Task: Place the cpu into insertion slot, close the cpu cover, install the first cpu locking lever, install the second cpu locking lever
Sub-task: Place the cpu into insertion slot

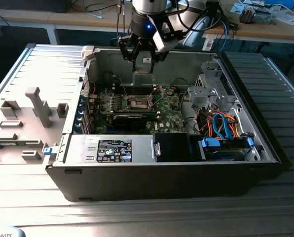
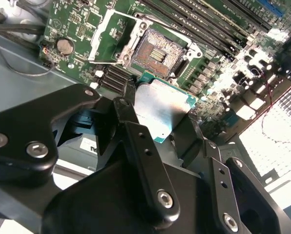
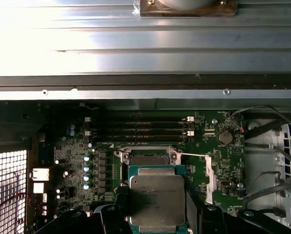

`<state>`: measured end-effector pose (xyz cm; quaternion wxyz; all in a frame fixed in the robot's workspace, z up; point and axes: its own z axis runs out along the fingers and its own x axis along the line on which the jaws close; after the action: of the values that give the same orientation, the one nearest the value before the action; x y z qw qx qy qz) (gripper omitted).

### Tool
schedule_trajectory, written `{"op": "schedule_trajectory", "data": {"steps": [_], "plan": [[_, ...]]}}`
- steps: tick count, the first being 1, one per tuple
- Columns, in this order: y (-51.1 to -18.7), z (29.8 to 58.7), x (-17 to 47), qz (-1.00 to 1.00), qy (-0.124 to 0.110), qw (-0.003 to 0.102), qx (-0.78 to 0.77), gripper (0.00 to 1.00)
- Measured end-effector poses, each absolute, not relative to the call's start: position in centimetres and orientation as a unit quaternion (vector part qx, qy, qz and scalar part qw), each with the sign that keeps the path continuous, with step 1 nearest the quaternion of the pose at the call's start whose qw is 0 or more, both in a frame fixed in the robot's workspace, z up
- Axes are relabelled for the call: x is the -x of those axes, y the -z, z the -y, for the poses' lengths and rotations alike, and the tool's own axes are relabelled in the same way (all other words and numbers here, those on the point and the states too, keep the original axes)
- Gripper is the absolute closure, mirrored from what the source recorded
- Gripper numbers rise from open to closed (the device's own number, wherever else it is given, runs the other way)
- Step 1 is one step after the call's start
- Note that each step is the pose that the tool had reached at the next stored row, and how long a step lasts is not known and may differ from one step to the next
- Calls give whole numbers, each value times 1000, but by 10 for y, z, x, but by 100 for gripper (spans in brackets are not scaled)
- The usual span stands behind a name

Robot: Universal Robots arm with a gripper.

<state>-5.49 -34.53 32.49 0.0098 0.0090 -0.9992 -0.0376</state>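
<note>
Nearest in the second wrist view is the gripper, its black fingers closed in on opposite edges of the cpu. It is pinched between them, with the silver-grey metal top facing the camera and the green rim showing at the corners (a slight tilt to it here). It hangs above the board, not seated. Just beyond, the insertion slot lies bare, its brownish-gold contacts exposed, and the cpu cover is swung open beside it. Past that come the long black memory slots and a coin cell battery on the green motherboard. In the exterior view, the arm reaches down into the open computer case, over the socket. A black expansion card lies on the socket's near side, and tangled orange and blue cables sit off to the exterior view's right.
</note>
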Motion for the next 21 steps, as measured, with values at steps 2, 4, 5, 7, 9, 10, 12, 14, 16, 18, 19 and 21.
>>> {"op": "schedule_trajectory", "data": {"steps": [2, 4, 5, 7, 9, 10, 12, 14, 16, 18, 19, 21], "plan": [[-322, 345, 56, 999, 38, 10, -19, 45], [-317, 345, 57, 999, 38, 10, -21, 45], [-316, 345, 57, 999, 37, 10, -21, 45], [-312, 344, 58, 999, 37, 10, -21, 45], [-308, 344, 59, 999, 37, 10, -21, 45], [-306, 344, 59, 999, 37, 10, -21, 45], [-303, 344, 59, 999, 37, 10, -21, 45], [-298, 344, 59, 999, 37, 10, -21, 45], [-295, 343, 59, 999, 31, 10, -21, 45], [-290, 343, 59, 999, 29, 10, -21, 45], [-288, 343, 59, 999, 29, 10, -21, 45], [-285, 342, 59, 999, 27, 11, -21, 45]]}}
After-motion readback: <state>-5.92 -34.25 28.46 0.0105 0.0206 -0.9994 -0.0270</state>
